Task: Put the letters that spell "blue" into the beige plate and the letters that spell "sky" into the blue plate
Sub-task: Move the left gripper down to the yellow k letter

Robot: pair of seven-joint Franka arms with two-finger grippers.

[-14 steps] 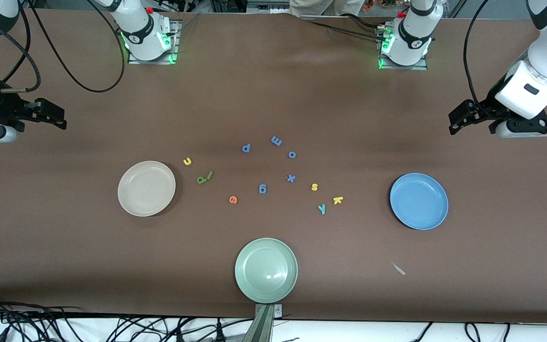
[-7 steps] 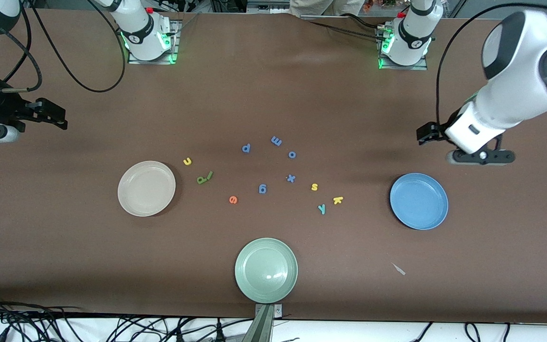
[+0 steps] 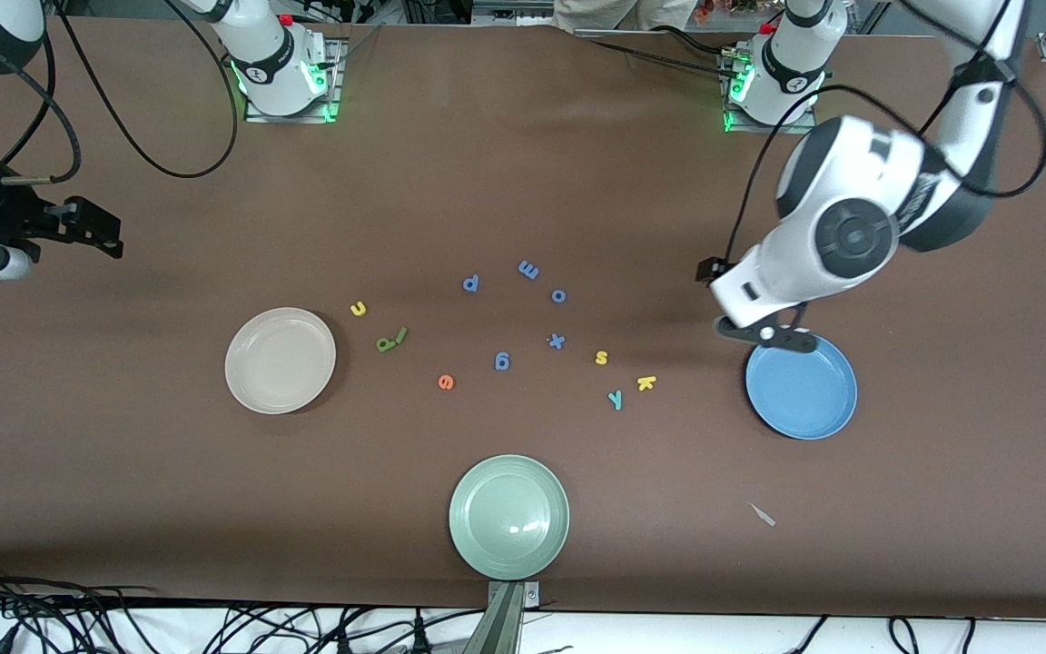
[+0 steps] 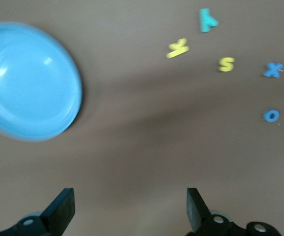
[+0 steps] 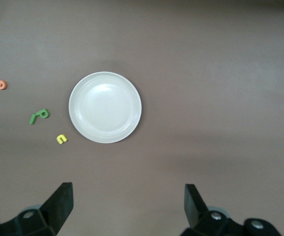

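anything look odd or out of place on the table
A small pale scrap lies on the table, nearer the front camera than the blue plate; it is no letter. The green l leans against the olive b.

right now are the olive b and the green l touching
Touching. In the front view the green l leans against the olive b with no gap between them, and the right wrist view shows the same joined pair beside the beige plate.
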